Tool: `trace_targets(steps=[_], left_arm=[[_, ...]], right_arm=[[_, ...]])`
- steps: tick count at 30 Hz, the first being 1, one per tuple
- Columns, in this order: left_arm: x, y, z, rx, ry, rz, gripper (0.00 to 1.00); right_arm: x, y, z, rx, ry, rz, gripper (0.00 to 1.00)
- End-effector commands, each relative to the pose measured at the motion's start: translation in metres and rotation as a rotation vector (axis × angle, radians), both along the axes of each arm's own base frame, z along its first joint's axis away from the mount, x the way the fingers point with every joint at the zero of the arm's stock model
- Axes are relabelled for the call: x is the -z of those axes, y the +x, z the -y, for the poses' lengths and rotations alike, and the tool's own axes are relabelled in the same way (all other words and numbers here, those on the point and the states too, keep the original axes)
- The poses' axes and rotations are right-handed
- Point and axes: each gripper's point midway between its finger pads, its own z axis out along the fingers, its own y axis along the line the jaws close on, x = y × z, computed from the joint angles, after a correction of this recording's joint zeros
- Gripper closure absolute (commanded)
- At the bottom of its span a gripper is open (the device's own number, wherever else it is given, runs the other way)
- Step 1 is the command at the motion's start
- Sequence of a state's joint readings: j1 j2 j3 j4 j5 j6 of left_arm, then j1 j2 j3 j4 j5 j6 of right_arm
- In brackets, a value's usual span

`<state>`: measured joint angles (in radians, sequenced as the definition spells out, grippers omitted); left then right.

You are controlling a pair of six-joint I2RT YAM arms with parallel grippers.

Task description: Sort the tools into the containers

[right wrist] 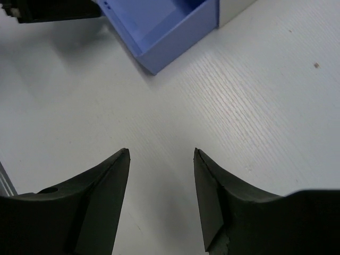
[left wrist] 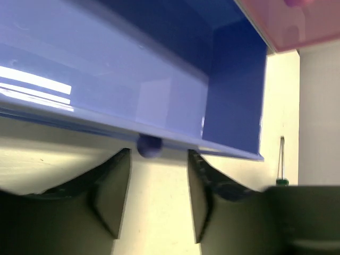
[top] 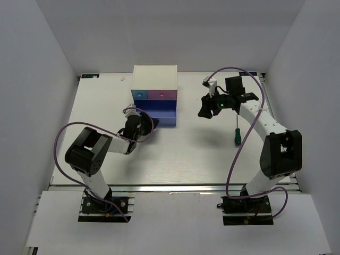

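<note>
The wide periwinkle drawer [top: 157, 113] stands pulled out of the white cabinet [top: 155, 77], below the light blue [top: 140, 94] and pink [top: 162, 95] fronts. My left gripper [top: 141, 125] sits at the drawer's front. In the left wrist view the jaws [left wrist: 159, 152] are open, and the round knob [left wrist: 149, 146] lies just ahead of the tips with a gap on each side. The drawer's inside [left wrist: 159, 58] shows no tool. A green-handled screwdriver [top: 235, 133] lies on the table at the right; its shaft [left wrist: 281, 156] also shows. My right gripper [top: 205, 109] hovers open over bare table [right wrist: 161, 150]. Other tools are out of view.
White walls close in the table on the left, back and right. The drawer's corner [right wrist: 159, 32] lies ahead of the right gripper. Purple cables [top: 236, 154] loop from both arms. The right arm's forearm [top: 260, 119] passes just right of the screwdriver.
</note>
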<state>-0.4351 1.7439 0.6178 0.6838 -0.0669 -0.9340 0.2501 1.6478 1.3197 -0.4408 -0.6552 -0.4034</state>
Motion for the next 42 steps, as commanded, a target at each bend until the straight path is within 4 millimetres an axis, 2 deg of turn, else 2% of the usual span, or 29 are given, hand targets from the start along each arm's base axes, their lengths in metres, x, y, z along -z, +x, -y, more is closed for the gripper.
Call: trace_targets(steps=[1, 5, 7, 8, 11, 12, 13, 15, 16, 17, 18, 19, 20, 23, 24, 26, 27, 30, 37, 42], left_arm=[[-0.032, -0.003, 0.006, 0.032, -0.02, 0.061, 0.41], [-0.044, -0.011, 0.003, 0.05, 0.011, 0.064, 0.3], [-0.059, -0.017, 0.001, 0.061, 0.013, 0.084, 0.29], [-0.055, -0.024, -0.003, 0.068, 0.041, 0.06, 0.24], [-0.068, -0.044, -0.014, 0.07, 0.067, 0.057, 0.23], [-0.074, -0.055, -0.025, 0.048, 0.079, 0.054, 0.21], [-0.074, -0.054, -0.027, 0.033, 0.084, 0.055, 0.2], [-0.081, -0.074, -0.042, 0.007, 0.098, 0.054, 0.18], [-0.075, -0.082, -0.054, -0.028, 0.126, 0.028, 0.15], [-0.085, -0.092, -0.063, -0.059, 0.111, 0.054, 0.11], [-0.086, -0.097, -0.072, -0.1, 0.108, 0.051, 0.02], [-0.077, -0.108, -0.083, -0.141, 0.115, -0.003, 0.02], [-0.089, -0.112, -0.096, -0.201, 0.107, 0.035, 0.02], [-0.088, -0.128, -0.116, -0.268, 0.125, 0.025, 0.02], [-0.097, -0.133, -0.121, -0.283, 0.106, 0.056, 0.02], [-0.097, -0.14, -0.127, -0.299, 0.109, 0.055, 0.02], [-0.104, -0.143, -0.129, -0.303, 0.094, 0.078, 0.02], [-0.104, -0.15, -0.134, -0.312, 0.102, 0.068, 0.02], [-0.103, -0.162, -0.142, -0.331, 0.096, 0.044, 0.02], [-0.105, -0.166, -0.144, -0.337, 0.088, 0.053, 0.02]], right_arm=[[-0.015, 0.017, 0.017, 0.19, -0.024, 0.032, 0.42], [-0.008, 0.028, 0.052, 0.436, -0.121, 0.015, 0.38], [-0.001, 0.023, 0.065, 0.492, -0.15, -0.028, 0.37], [0.0, 0.022, 0.075, 0.535, -0.159, -0.043, 0.37], [0.013, 0.01, 0.104, 0.65, -0.229, -0.098, 0.37], [0.019, 0.002, 0.12, 0.702, -0.273, -0.114, 0.38], [0.024, -0.004, 0.121, 0.705, -0.277, -0.128, 0.39], [0.04, -0.016, 0.143, 0.766, -0.336, -0.16, 0.42], [0.046, -0.02, 0.158, 0.815, -0.389, -0.166, 0.42], [0.052, -0.025, 0.167, 0.839, -0.409, -0.193, 0.44], [0.057, -0.03, 0.172, 0.846, -0.425, -0.219, 0.44], [0.066, -0.035, 0.177, 0.855, -0.446, -0.257, 0.44], [0.073, -0.042, 0.182, 0.863, -0.465, -0.292, 0.44], [0.09, -0.046, 0.189, 0.884, -0.489, -0.331, 0.44], [0.093, -0.046, 0.189, 0.886, -0.495, -0.334, 0.44], [0.106, -0.048, 0.192, 0.892, -0.522, -0.36, 0.44], [0.114, -0.047, 0.192, 0.899, -0.531, -0.374, 0.44], [0.125, -0.044, 0.199, 0.937, -0.557, -0.382, 0.43], [0.155, -0.042, 0.2, 0.998, -0.559, -0.43, 0.45], [0.168, -0.048, 0.197, 1.019, -0.541, -0.452, 0.58]])
